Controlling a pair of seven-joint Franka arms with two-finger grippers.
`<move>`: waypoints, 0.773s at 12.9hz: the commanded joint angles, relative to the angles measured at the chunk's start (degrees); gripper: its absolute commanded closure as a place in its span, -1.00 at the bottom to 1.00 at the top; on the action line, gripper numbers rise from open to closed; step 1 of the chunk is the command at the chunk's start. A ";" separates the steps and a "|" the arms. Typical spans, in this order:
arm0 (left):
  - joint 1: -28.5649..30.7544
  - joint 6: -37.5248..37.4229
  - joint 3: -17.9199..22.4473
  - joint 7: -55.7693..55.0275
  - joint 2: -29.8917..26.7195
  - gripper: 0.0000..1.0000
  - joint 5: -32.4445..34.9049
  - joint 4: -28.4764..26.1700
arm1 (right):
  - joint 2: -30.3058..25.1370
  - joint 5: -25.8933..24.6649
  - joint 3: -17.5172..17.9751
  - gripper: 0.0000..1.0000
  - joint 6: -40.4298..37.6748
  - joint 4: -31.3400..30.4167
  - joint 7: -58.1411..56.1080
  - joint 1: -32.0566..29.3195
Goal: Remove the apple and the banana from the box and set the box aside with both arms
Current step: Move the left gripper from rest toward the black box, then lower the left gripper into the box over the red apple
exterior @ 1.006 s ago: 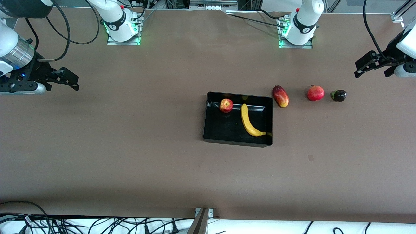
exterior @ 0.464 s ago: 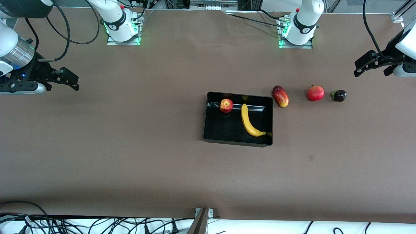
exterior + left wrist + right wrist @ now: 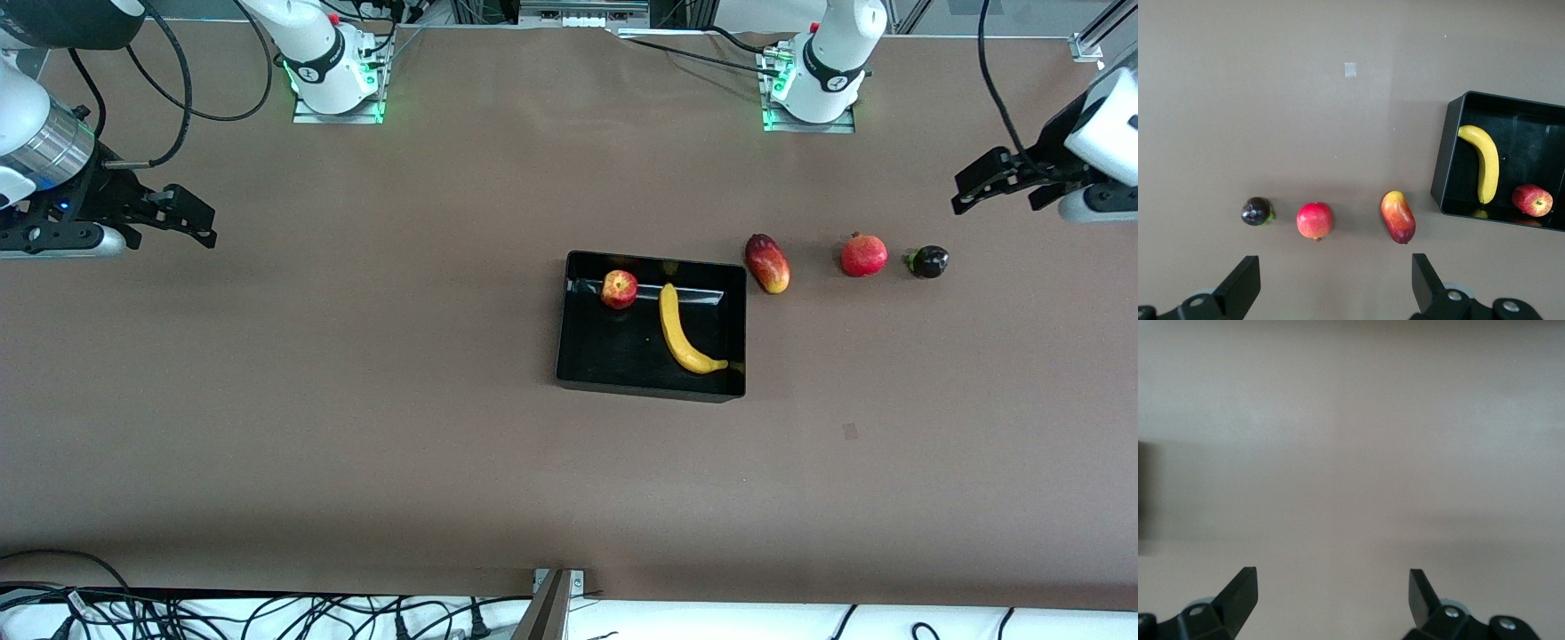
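Note:
The black box (image 3: 563,348) sits mid-table, open side up. Inside it lie the red-and-yellow apple (image 3: 619,289) and the curved yellow banana (image 3: 681,332), a small gap between them. The left wrist view shows the box (image 3: 1441,167) with the banana (image 3: 1484,161) and apple (image 3: 1531,200) in it. My left gripper (image 3: 967,190) hangs open and empty at the left arm's end of the table, above bare table close to the loose fruits (image 3: 1335,268). My right gripper (image 3: 194,219) waits open and empty over bare table at the right arm's end (image 3: 1333,577).
A mango (image 3: 767,263), a pomegranate (image 3: 864,255) and a small dark fruit (image 3: 928,261) lie in a row beside the box, toward the left arm's end. A small tape mark (image 3: 850,431) sits nearer the camera. Cables run along the table's front edge.
My left gripper has drifted a little toward the middle of the table. The right arm, the box and all the fruits have not moved.

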 commanded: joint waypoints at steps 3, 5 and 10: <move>-0.20 10.82 -7.20 -21.36 4.21 -1.00 -1.08 -6.17 | 0.24 -0.47 0.71 -1.00 -0.24 0.78 -0.40 -0.84; -0.81 15.49 -10.63 -31.76 7.81 -1.00 -0.99 -7.50 | 0.24 -0.47 0.71 -1.00 -0.24 0.78 -0.40 -0.84; -13.02 22.17 -12.50 -51.20 23.36 -1.00 2.96 -4.96 | 0.24 -0.38 0.62 -1.00 -0.24 0.78 -0.40 -0.84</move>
